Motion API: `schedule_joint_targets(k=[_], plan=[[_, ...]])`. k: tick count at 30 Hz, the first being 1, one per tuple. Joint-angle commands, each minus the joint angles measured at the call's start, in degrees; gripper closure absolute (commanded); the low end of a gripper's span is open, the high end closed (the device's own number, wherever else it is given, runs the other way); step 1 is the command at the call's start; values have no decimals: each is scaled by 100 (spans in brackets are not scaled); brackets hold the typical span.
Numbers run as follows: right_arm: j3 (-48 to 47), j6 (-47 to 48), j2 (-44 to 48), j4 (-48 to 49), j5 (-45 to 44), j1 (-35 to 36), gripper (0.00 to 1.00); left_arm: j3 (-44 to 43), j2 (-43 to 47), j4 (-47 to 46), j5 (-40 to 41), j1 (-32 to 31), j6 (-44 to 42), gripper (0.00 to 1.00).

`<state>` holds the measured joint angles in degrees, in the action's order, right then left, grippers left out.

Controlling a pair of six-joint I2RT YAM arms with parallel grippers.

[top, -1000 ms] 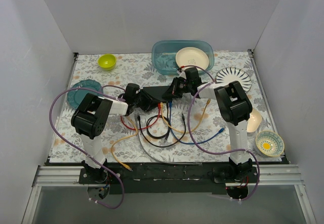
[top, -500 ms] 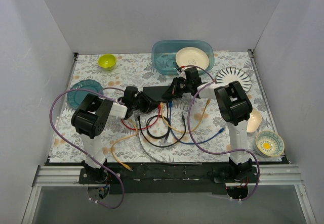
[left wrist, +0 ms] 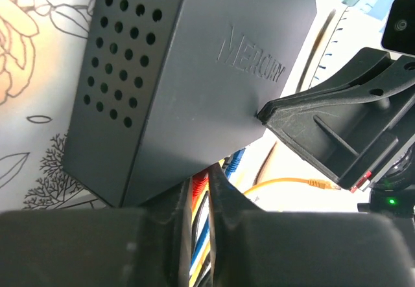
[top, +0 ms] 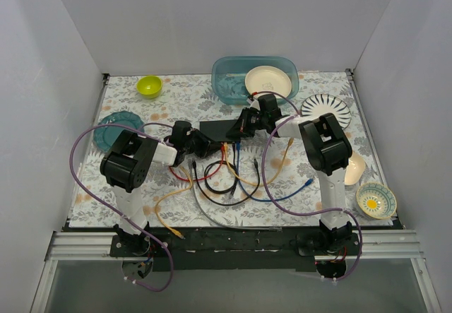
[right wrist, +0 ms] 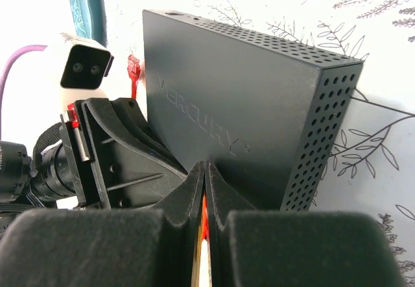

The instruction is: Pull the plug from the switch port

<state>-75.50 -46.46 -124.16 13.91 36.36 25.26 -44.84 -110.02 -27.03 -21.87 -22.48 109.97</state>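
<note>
The left gripper (top: 203, 142) is seen at the near-left corner of the switch (top: 220, 128), its jaws drawn down to a narrow slit. The right gripper (top: 242, 124) is set against the near-right part, its jaws all but closed with a red sliver showing in the gap. Whether a plug is actually pinched in either cannot be told. The switch is found in the middle of the table (top: 176, 101), between the two grippers and near the tub (top: 255, 78). Nothing is seen pulled free at the port edge yet. A red cable (left wrist: 200, 184) and a blue cable (left wrist: 235, 160) are seen running up under that edge in the left wrist view. A red plug (right wrist: 134, 67) is glimpsed against the switch in the right wrist view. The plugs are therefore judged to be seated, and the pull itself is judged to lie ahead. The approach, and perhaps a grip, is all that can be counted as done. One word is read, embossed on the switch's top face: MERCURY (left wrist: 254, 59). No other writing is made out.
</note>
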Motion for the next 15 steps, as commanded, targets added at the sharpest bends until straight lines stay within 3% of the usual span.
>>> schedule_joint_targets(k=[1, 15], plan=[[176, 216, -39, -293, -313, 32, 92, 177, -266, 822, 139, -46, -108, 100], [-8, 23, -311, -205, -173, 252, 92, 1081, 322, 655, -125, -28, -196, 100]])
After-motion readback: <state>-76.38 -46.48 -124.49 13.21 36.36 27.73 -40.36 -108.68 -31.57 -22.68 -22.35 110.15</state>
